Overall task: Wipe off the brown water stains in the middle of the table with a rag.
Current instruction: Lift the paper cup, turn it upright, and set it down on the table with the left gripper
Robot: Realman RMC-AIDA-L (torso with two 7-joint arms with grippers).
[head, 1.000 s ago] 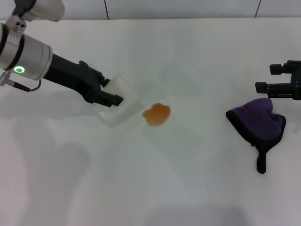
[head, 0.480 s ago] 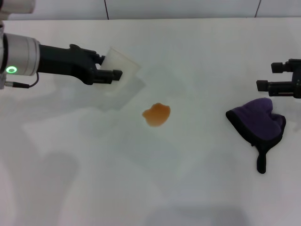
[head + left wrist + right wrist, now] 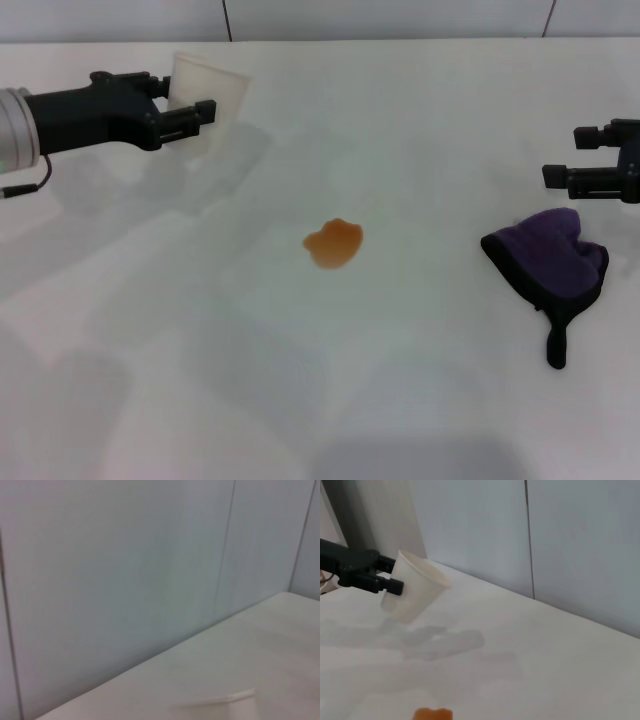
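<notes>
Cup [image 3: 208, 92] (contents unseen) clamped in left gripper [image 3: 185, 107] fingers, raised above table [image 3: 400, 380]; right fingers open and empty.

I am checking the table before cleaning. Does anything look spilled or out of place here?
Yes. A small orange-brown blot, the brown water stains, lies near the middle of the white table. The left gripper holds a white paper cup tilted above the far left. The rag lies crumpled near the right gripper, unused.
</notes>
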